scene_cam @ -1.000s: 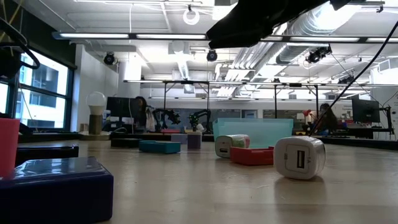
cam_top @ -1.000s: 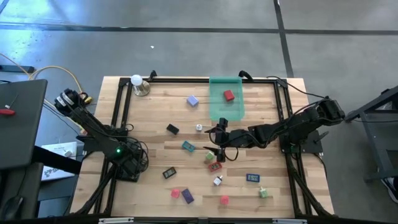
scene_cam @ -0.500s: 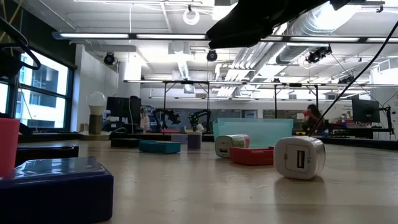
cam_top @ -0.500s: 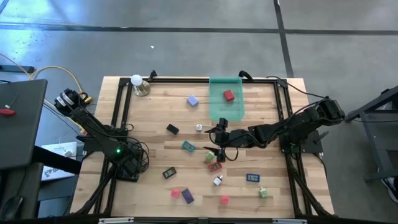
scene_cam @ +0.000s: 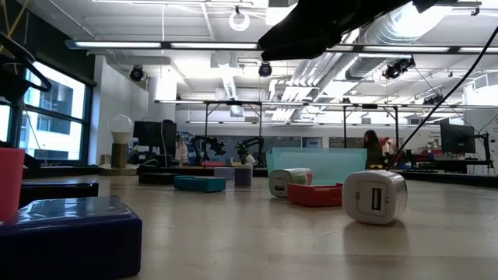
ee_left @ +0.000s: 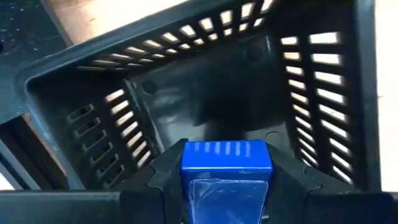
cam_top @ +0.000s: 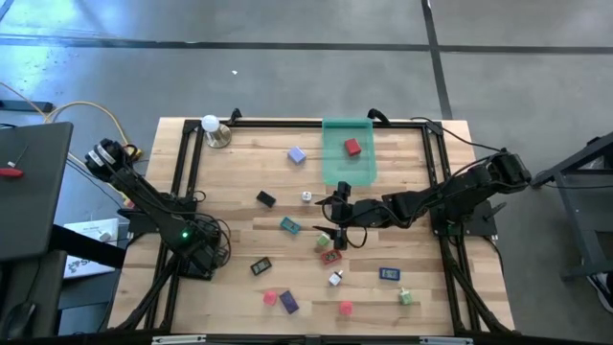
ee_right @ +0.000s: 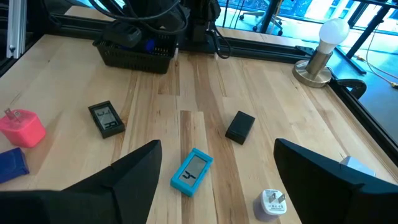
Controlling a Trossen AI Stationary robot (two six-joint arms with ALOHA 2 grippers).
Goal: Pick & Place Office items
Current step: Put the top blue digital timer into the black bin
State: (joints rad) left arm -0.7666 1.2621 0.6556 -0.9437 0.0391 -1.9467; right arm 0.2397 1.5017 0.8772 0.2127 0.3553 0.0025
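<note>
Barely anything stirs between the earlier frames and now: the left gripper (ee_left: 225, 186), poised over the slotted black basket (ee_left: 311, 93) at the desk's near left, holds a blue block (ee_left: 226, 171) pinched between its fingers, jaws part-closed on it. Release into the basket has not yet come, so this item looks one step from being placed. The right gripper (cam_top: 337, 233) hovers mid-desk with its fingers spread wide and empty, above a teal piece (ee_right: 191, 170) and close to a black block (ee_right: 240, 126). Both arms sit as they did a second ago; across the room behind the desk, only a person (scene_cam: 372, 148) has shifted position. Most office items remain scattered on the desk (cam_top: 239, 182), while one red block (cam_top: 352, 148) lies in the green tray (cam_top: 335, 171) at the far side.
</note>
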